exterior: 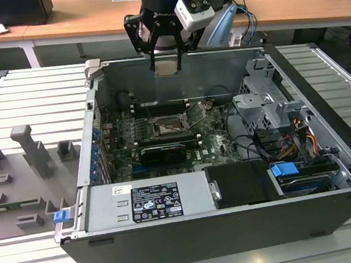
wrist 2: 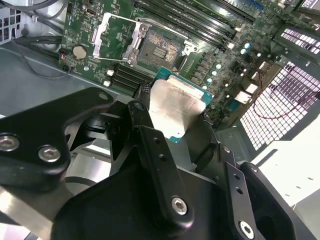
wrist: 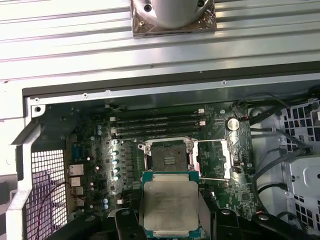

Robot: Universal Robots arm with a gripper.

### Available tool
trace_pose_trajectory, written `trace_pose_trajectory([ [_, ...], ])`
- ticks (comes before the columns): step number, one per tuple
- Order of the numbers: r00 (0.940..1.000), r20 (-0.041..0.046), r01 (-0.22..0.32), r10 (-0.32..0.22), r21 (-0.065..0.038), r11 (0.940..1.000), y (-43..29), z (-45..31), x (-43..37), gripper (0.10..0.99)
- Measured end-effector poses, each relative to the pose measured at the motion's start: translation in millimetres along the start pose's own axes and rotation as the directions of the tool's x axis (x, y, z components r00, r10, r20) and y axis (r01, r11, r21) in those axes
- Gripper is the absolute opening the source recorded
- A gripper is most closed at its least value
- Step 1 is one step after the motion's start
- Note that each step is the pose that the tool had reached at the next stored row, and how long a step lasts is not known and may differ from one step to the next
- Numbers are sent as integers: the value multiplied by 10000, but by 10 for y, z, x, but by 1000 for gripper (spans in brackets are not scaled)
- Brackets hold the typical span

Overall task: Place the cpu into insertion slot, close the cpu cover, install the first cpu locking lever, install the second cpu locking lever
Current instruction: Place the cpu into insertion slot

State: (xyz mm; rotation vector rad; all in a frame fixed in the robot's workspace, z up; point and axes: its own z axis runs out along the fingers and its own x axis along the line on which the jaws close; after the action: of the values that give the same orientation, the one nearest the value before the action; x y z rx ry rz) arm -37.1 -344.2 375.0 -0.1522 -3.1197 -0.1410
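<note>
My gripper (exterior: pixel 167 62) hangs over the motherboard of the open computer case, shut on the cpu (exterior: pixel 167 67), a flat silver-grey square chip. In both wrist views the cpu (wrist 2: pixel 175 107) (wrist: pixel 170 202) sits between the black fingers (wrist 2: pixel 145 120), held above the motherboard and apart from it. The insertion slot (exterior: pixel 166 127) (wrist 2: pixel 160 47) (wrist: pixel 167 155) is a dark square socket with a silver rim, and it lies bare. The cpu cover (wrist 2: pixel 115 35) (wrist: pixel 212 157) is swung open beside the slot. A thin wire lever (wrist: pixel 215 178) runs along the cover's edge.
Long black memory slots (wrist: pixel 157 125) run beside the socket. A power supply (exterior: pixel 148 200) fills the case's front, with a drive cage (exterior: pixel 266 100) and cables at the exterior view's right. Grey fixtures (exterior: pixel 30 153) stand on the ribbed table at its left.
</note>
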Motion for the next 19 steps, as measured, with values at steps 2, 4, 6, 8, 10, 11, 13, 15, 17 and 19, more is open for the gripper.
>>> trace_pose_trajectory([
  [2, 10000, 3, -34, 34, -1, 10000, 0, 0, 0, 529],
  [4, 9999, 13, -149, 149, -3, 9999, 0, 0, 0, 529],
  [6, 9998, 17, -191, 191, -5, 9998, 0, 0, 0, 529],
  [8, 9997, 20, -223, 223, -5, 9998, 0, 0, 0, 529],
  [10, 9996, 24, -266, 266, -5, 9996, 0, 0, 0, 529],
  [11, 9996, 25, -282, 282, -6, 9996, 0, 0, 0, 529],
  [13, 9995, 28, -313, 313, -7, 9995, 0, 1, 0, 529],
  [15, 9993, 33, -365, 365, -8, 9993, 0, 1, 0, 529],
  [17, 9992, 35, -402, 402, -9, 9992, 0, 1, 0, 529],
  [19, 9991, 39, -434, 434, -10, 9991, 0, 1, 0, 529],
])
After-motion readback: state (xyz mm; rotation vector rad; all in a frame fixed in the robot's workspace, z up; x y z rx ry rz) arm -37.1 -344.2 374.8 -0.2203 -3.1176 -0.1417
